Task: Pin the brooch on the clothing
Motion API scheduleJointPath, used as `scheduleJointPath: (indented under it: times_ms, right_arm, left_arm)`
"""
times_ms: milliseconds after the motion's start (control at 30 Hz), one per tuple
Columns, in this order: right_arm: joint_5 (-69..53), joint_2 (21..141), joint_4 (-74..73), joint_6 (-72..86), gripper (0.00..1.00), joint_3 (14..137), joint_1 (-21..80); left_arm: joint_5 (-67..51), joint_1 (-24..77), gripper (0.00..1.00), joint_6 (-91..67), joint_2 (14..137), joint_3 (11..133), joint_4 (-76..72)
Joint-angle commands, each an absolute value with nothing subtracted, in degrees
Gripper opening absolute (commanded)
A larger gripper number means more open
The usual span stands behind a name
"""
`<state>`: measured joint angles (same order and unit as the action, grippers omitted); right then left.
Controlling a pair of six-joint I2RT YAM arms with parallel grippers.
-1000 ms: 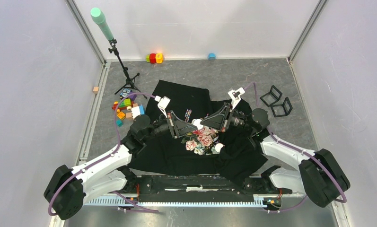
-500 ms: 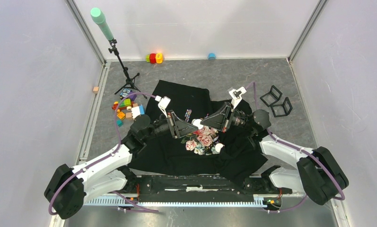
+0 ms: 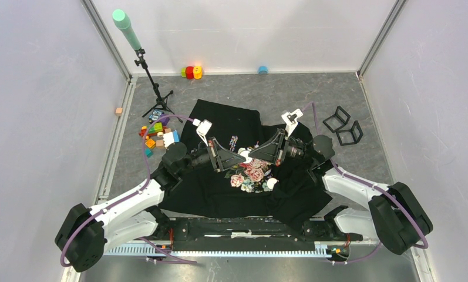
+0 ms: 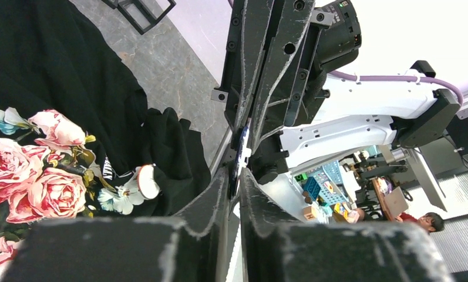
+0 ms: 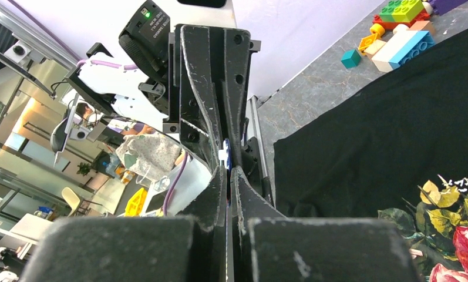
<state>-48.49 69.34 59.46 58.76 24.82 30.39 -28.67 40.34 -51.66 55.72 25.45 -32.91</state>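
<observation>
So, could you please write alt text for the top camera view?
Two robot arms meet, left pincer tip against right pincer tip, above a black T-shirt with a rose print spread on a grey table. Some toy blocks lie left of it.

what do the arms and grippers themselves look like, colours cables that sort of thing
Both match. The left arm and right arm have white link shells between bulky black joint housings, and a purple cable loops along each. The left gripper and right gripper are black and triangular, with long flat fingers scuffed pale at the edges and a white camera mount at the wrist.
</observation>
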Motion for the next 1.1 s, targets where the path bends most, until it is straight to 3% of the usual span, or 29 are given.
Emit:
scheduleJointPath:
  times_ms: [0, 67, 200, 400, 900, 1067]
  right_arm:
    - [-49.5, 69.2, 60.3, 57.7, 0.00, 25.6, 30.7]
    - [-49.7, 69.3, 60.3, 57.7, 0.01, 25.8, 30.7]
    - [-50.2, 69.3, 60.2, 57.8, 0.20, 25.8, 30.8]
    - [-51.1, 69.3, 60.3, 58.0, 0.29, 26.4, 31.1]
    - [-50.0, 71.6, 56.7, 57.4, 0.14, 26.6, 31.7]
    - [-47.8, 72.7, 39.3, 48.2, 0.08, 30.8, 31.8]
  left_arm:
    - [-29.2, 40.5, 0.09, -52.2, 56.0, 26.5, -35.5]
    - [-29.4, 40.5, 0.02, -52.2, 56.1, 26.5, -35.6]
    - [-29.4, 40.5, 0.02, -52.2, 55.8, 26.3, -35.9]
    - [-29.3, 40.5, 0.02, -52.1, 55.5, 26.1, -35.9]
    - [-30.6, 40.5, 0.02, -51.8, 55.5, 26.3, -35.5]
    - [-32.9, 40.5, 0.02, -50.6, 56.0, 27.3, -34.5]
